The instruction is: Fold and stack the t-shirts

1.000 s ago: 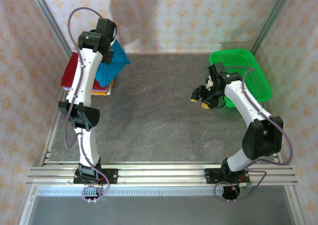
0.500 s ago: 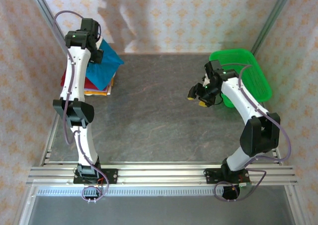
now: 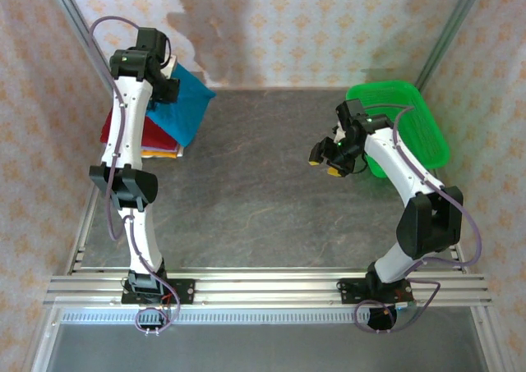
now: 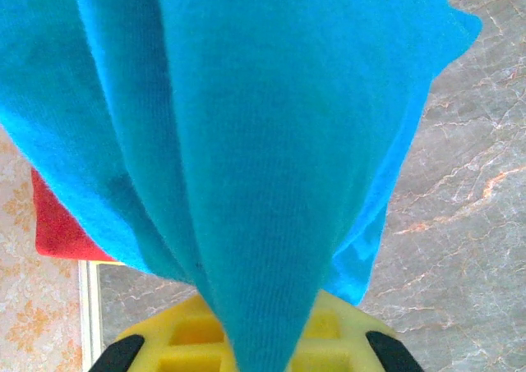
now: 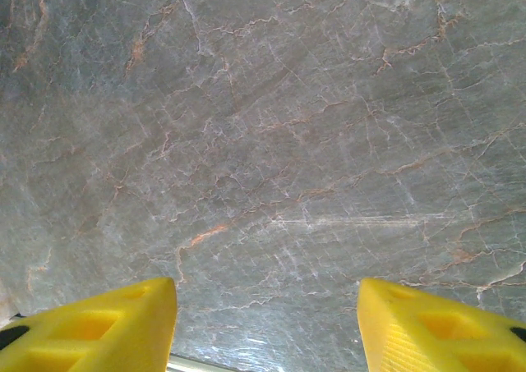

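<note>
The left claw (image 3: 168,83) has swung toward the surface's (image 3: 246,199) far-left corner, clenched on the teal-blue t-shirt (image 3: 187,109), which drapes above the stacked folded t-shirts (image 3: 123,132) there. The right claw (image 3: 327,160) hangs released right of the surface's centre, near the green basket (image 3: 423,134).

Bright teal-blue cloth t-shirt (image 4: 271,142), dark red folded shirt (image 4: 57,224), green plastic mesh basket (image 3: 411,109), grey tabletop (image 3: 246,191) with rusty marble veins, peach floral-print walls (image 3: 329,27).

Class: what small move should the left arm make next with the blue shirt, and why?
Probably lower the left gripper and lay the teal shirt onto the dark red shirt: it is shut on the cloth, which hangs bunched over that stack.
</note>
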